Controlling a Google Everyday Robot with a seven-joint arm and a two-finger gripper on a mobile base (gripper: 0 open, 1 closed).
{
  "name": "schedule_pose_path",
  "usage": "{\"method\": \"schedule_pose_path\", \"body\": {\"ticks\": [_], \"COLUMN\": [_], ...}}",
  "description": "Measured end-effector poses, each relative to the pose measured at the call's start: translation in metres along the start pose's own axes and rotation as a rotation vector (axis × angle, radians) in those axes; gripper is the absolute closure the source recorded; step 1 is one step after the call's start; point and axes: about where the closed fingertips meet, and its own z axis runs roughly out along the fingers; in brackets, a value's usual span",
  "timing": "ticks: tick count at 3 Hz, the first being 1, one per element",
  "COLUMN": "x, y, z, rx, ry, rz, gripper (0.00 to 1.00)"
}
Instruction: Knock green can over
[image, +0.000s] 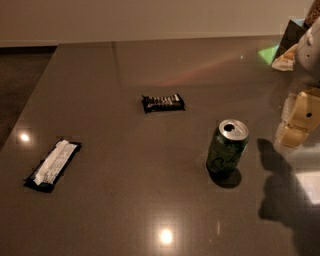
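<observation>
tabletop (125, 210), dark grey-brown and glossy, fills most of the view. bright spots of lamp light are mirrored in it near the front edge and at the far left. the green can (227, 147) stands upright on the right half of the table. its silver top faces up, the pull-tab opening shows as a dark hole, and pale swirly lettering runs down its side. a small dark shadow sits at its base on the right.

the gripper (296, 122) is at the right edge of the view, a cream-coloured blocky piece well above the table. it is to the right of the can and a little farther back, near it but apart, with bare table between the two. the gripper is open. its broad shadow (280, 190) falls on the table in front of it, right of the can. part of the pale arm (311, 45) shows above it in the upper right corner.

two flat wrappers lie well apart from the can. a dark snack wrapper (163, 102) with pale print lies near the middle of the table, left of the can and farther back. a long white-faced wrapper (52, 165) with dark edges lies at the far left, set at an angle. the yellowish thing (285, 62) at the far right is the gripper's other finger, held above the table. beyond the table are a pale wall (150, 20) and, at the left, a dark floor (20, 70).
</observation>
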Motion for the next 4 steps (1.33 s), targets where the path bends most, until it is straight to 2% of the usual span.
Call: {"method": "schedule_pose_path", "body": {"ticks": [1,3,4], "x": [0.000,-0.019,-0.026], "y": [0.000,0.031,0.046], "z": [0.000,0.007,0.024], "rx": [0.000,-0.017,-0.037], "ry": [0.000,-0.142,-0.214], "rz": [0.000,-0.024,-0.021], "gripper": [0.00,0.00,0.00]}}
